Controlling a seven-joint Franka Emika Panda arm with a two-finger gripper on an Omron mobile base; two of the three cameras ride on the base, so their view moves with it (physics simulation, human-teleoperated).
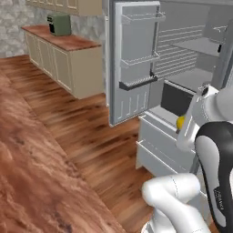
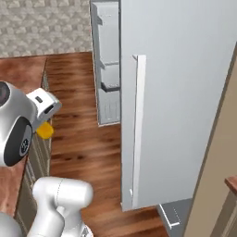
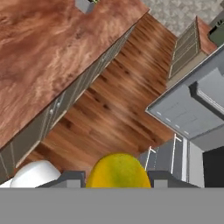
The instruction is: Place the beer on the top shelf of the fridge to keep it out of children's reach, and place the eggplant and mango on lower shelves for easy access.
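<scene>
Gripper [image 3: 117, 178] jaws clamped on mango [image 3: 118, 171] at frame bottom; fridge [image 1: 191, 50] interior lies upper right of mango [image 1: 180, 122], lower shelves beyond.

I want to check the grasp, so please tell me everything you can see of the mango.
The mango is a small, rounded, smooth fruit, yellow-orange with a slightly greenish tint on top. In the hand view it sits between the two dark finger tips of the gripper, which is shut on it from both sides. It is held in the air above the wooden floor, in front of the open fridge. In the base views only a small yellow part shows beside the white hand.
</scene>
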